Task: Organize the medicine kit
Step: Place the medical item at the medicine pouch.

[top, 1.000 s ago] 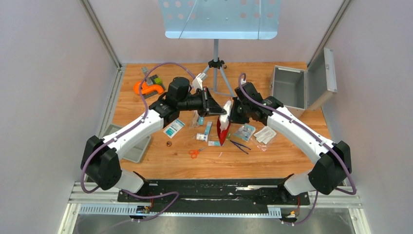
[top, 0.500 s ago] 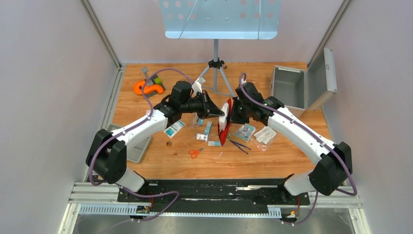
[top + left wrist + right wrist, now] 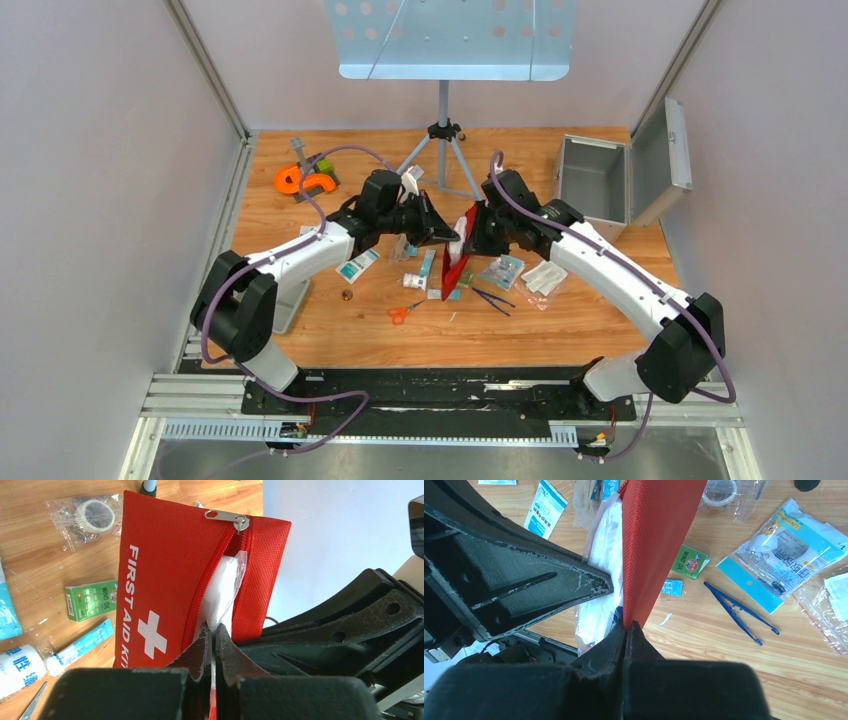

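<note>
Left wrist: pinching white packet (image 3: 222, 592) at zip (image 3: 216, 562) of red pouch (image 3: 160, 570) with left gripper (image 3: 212, 635), clamping pouch edge with right gripper (image 3: 626, 627). Could snag on zip teeth, tearing packet.

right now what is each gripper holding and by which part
Right gripper: the red first aid pouch, pinched at its fabric edge. Left gripper: the white plastic packet poking from the pouch's open zipper, pinched at its exposed end.
</note>
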`<state>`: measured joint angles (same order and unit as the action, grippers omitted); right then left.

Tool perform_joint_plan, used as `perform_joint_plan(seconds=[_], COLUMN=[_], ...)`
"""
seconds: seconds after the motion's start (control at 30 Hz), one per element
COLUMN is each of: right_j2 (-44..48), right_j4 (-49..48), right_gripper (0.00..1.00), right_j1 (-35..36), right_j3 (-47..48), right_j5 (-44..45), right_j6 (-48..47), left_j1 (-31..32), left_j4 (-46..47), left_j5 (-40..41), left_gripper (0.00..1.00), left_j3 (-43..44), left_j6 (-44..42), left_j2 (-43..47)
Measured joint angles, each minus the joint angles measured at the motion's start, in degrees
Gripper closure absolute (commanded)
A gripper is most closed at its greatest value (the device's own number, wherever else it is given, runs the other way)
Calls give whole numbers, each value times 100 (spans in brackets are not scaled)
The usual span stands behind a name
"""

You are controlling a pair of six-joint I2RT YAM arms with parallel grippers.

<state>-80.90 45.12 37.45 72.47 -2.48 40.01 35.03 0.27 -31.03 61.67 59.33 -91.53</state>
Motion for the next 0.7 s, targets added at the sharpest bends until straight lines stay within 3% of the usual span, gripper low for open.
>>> perform_joint_plan(seconds=[0.7], right_j2=[-175], right_j4=[-90], right_gripper=[100], right_j1=[42], right_j3=[509], right_j5=[-85], right_j6=[39], left_j1=[13], left_j4=[-426], left_j5=[293], left_gripper=[99], left_j3=[-13], left_j6=[-719], left_j2=[-74])
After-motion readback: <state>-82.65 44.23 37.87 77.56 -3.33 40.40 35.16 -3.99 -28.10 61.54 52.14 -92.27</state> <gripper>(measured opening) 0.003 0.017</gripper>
